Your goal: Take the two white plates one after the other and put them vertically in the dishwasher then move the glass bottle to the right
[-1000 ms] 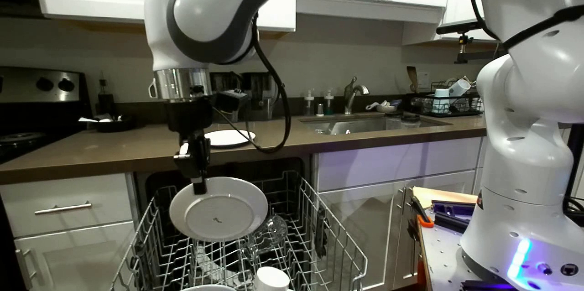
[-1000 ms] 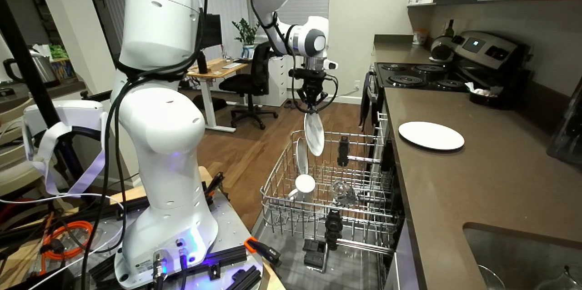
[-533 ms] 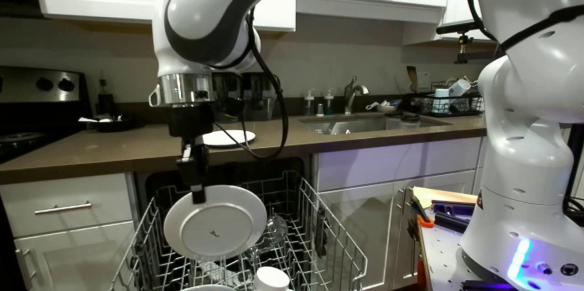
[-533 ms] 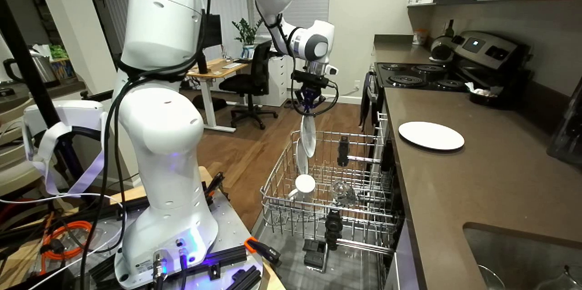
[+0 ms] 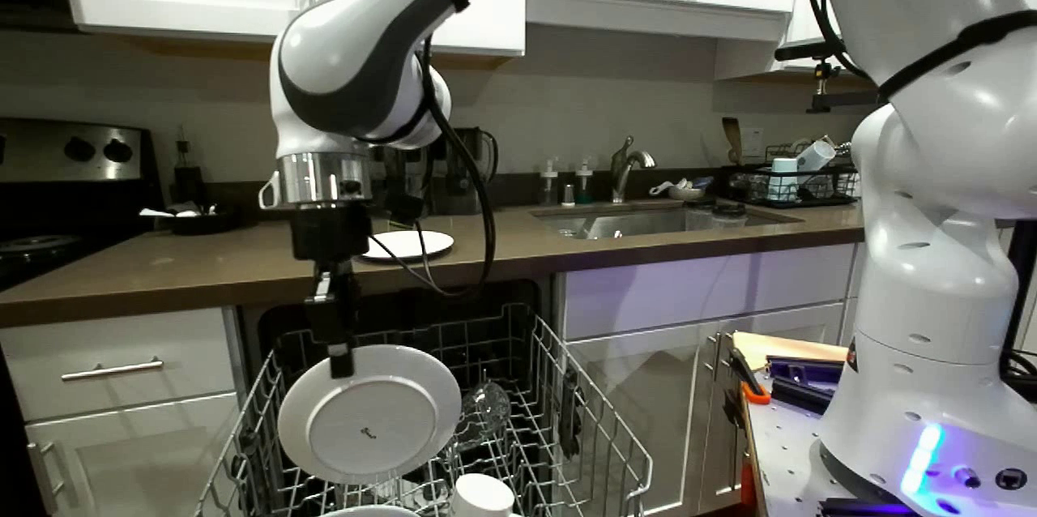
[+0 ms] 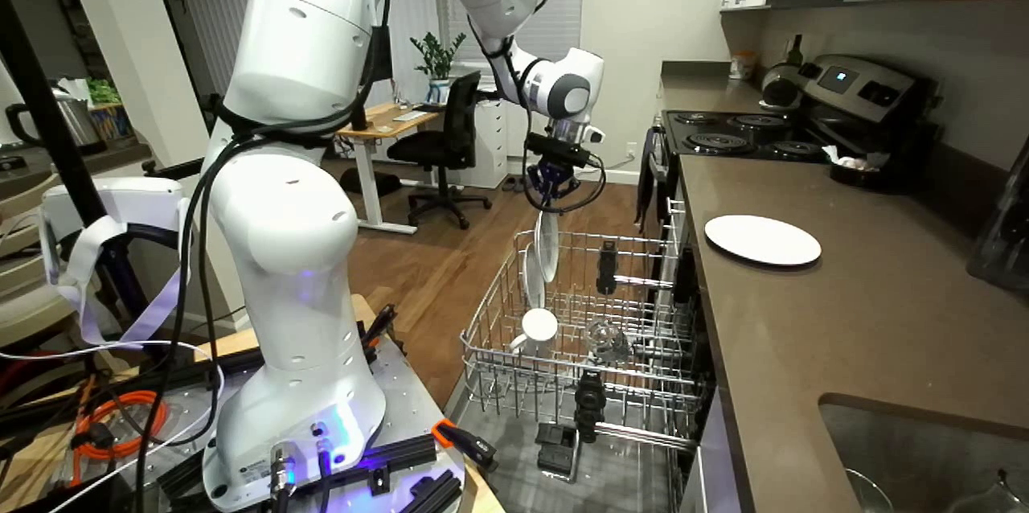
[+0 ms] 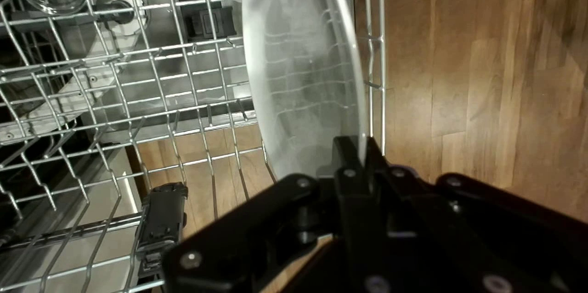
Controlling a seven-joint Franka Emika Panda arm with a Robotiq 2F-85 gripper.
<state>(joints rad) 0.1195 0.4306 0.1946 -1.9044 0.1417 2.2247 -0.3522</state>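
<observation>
My gripper (image 5: 341,361) is shut on the upper rim of a white plate (image 5: 373,428), which hangs nearly upright inside the pulled-out wire rack (image 5: 600,397) of the dishwasher (image 5: 441,296). In the wrist view the fingers (image 7: 345,150) pinch the thin rim of the plate (image 7: 303,72). Whether its lower edge touches the tines I cannot tell. Another white plate (image 6: 533,276) stands upright in the rack close beside it. A further white plate (image 6: 762,240) lies flat on the counter. Clear glassware (image 5: 486,412) sits in the rack; I cannot tell if it is the glass bottle.
A white mug (image 6: 539,325) rests in the rack near the standing plate. The brown counter (image 6: 868,320) runs alongside, with a sink (image 5: 624,222) and faucet (image 5: 622,168) at the back. The rack's side wires (image 7: 371,54) stand close to the gripper.
The held plate and gripper have come lower, deeper into the rack. The plate has turned more upright and is nearer the standing plate. The grip is unchanged.
</observation>
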